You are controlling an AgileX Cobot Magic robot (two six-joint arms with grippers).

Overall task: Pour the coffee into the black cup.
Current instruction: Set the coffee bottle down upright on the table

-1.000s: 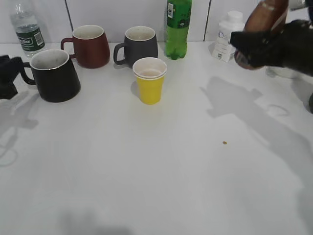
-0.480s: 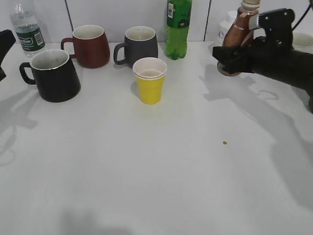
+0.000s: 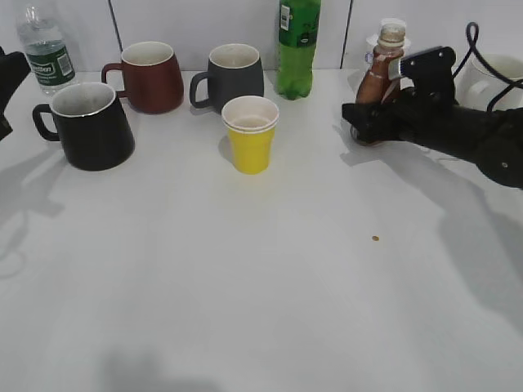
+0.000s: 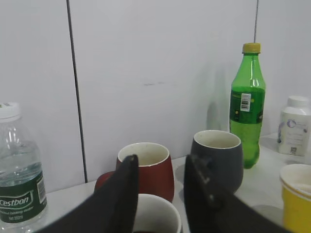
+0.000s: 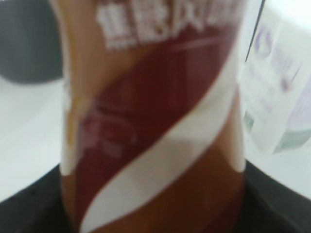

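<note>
Exterior view: the right gripper clamps the upright coffee bottle at the desk's far right, well apart from the black cup at far left. Left wrist view: the left gripper hangs parted above that cup's rim. Right wrist view: the bottle's label fills the frame.

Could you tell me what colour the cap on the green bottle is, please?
Yellow; the green bottle's cap shows best in the left wrist view.

Bright even light, soft table shadows, blurred coffee bottle close-up.
</note>
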